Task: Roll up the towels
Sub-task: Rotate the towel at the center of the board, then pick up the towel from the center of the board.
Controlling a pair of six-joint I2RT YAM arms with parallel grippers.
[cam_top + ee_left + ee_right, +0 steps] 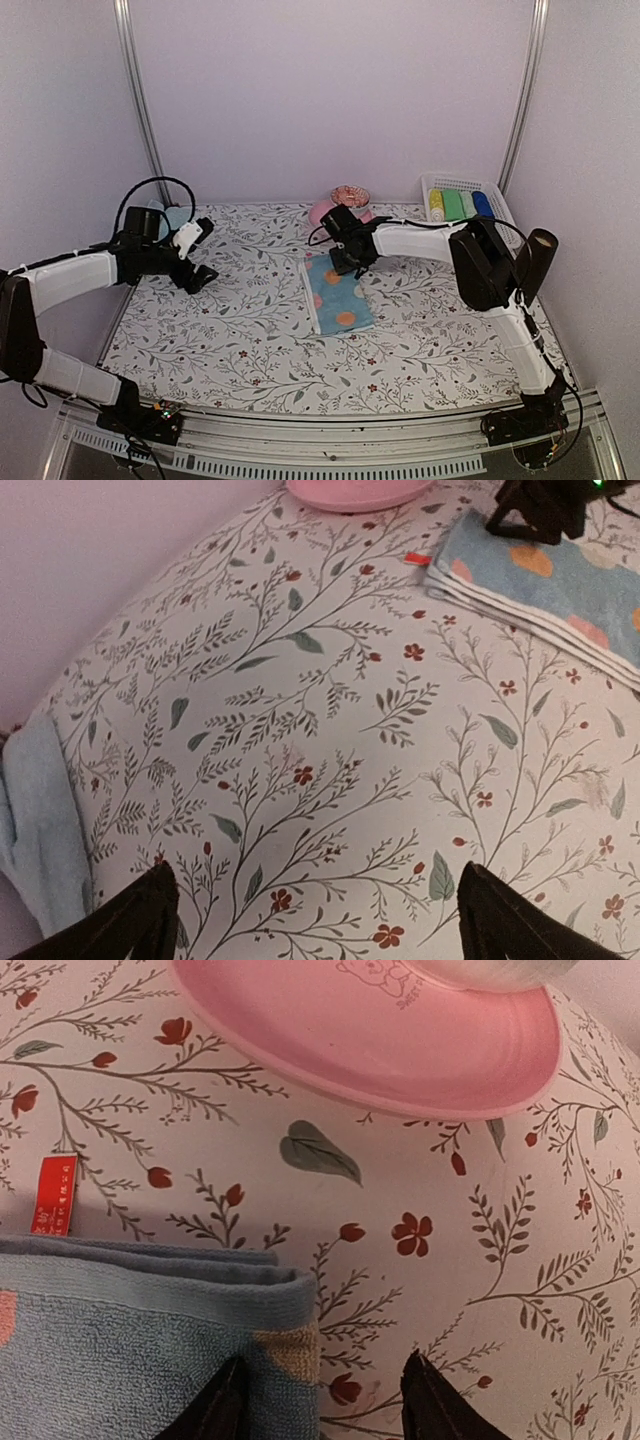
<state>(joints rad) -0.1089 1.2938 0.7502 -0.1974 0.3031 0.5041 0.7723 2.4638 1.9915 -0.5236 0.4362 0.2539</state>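
Observation:
A folded blue towel (pixel 338 293) with orange dots lies flat mid-table; its layered far corner (pixel 150 1300) and red tag show in the right wrist view. My right gripper (pixel 350 262) hovers at that far end, open. One fingertip (pixel 215 1405) is over the towel corner, while the other rests over bare tablecloth; nothing is pinched. A second, pale blue towel (pixel 176 216) lies crumpled at the back left edge (pixel 40 830). My left gripper (pixel 196 256) hangs wide open over the tablecloth (pixel 320 935), holding nothing, apart from both towels.
A pink plate (pixel 328 211) with a round dish on it (pixel 350 195) stands just beyond the dotted towel (pixel 380 1030). A white basket (pixel 500 190) at the back right holds rolled cloths in yellow, green and blue. Walls close in on three sides.

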